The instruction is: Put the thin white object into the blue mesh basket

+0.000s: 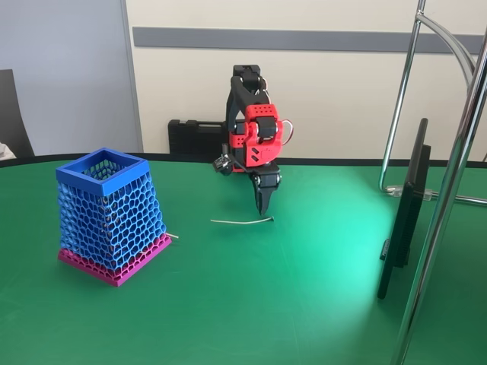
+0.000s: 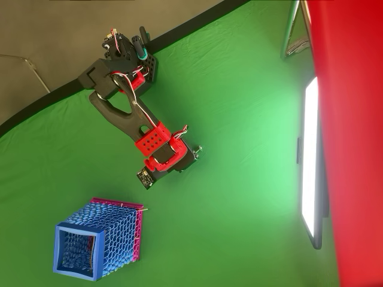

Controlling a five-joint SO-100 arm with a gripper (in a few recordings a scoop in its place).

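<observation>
**Pincer Poised Over Pale Wire**

My pincer (image 1: 262, 210) hung tip-down, its fingers drawn close together, right above one end of the thin white object (image 1: 242, 221), a slender, slightly curved strip that lay flat on the green table (image 1: 304, 304). The blue mesh basket (image 1: 106, 213) stood upright on its magenta base, well apart to the left. A dark screen (image 1: 407, 220) and metal stand (image 1: 449, 190) rose at right.

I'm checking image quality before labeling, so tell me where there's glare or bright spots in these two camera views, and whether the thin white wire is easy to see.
Fixed view: a bright patch washes the green table near the screen; the thin white object stays sharp below the gripper. Overhead view: the screen is blown out white, a blurred red shape covers the right edge, and I can't make out the wire.
</observation>
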